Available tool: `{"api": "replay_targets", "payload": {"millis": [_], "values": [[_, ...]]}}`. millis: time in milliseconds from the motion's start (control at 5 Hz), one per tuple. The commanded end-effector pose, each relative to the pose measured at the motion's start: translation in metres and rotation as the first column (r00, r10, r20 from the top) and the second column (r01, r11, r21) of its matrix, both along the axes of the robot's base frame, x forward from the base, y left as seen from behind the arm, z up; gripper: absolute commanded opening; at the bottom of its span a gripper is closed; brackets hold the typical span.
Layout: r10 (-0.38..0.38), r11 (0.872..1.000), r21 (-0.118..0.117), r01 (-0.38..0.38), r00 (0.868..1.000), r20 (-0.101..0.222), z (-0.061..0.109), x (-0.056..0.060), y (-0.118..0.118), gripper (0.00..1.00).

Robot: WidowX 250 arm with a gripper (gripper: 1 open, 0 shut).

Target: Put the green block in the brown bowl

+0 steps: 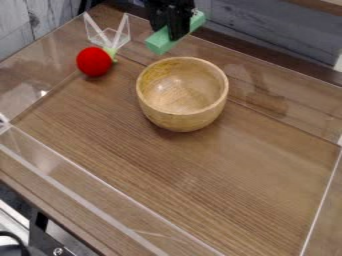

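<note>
The green block (163, 40) hangs in the air, tilted, with my gripper (175, 22) shut on its middle at the top of the camera view. It is above the table, just behind and slightly left of the brown bowl (183, 92). That bowl is round, light wood, and holds nothing. Most of the arm is cut off by the frame's top edge.
A red ball (94, 62) lies on the wooden table to the left of the bowl. Clear plastic walls (80, 215) ring the table, and a clear stand (110, 32) is behind the ball.
</note>
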State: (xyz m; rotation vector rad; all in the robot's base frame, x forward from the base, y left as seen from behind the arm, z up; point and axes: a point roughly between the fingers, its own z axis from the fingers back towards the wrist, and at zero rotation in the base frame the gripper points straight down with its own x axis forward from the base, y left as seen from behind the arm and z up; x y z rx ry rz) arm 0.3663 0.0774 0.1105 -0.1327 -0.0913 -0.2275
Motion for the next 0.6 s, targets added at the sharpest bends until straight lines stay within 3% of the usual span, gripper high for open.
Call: {"api": "replay_targets", "payload": {"millis": [0, 400], "values": [[-0.104, 0.994, 0.027, 0.103, 0.994, 0.034, 0.005, 0.007, -0.009, 0.00], [-0.212, 0.977, 0.017, 0.212, 0.977, -0.010, -0.021, 0.006, -0.015, 0.00]]}}
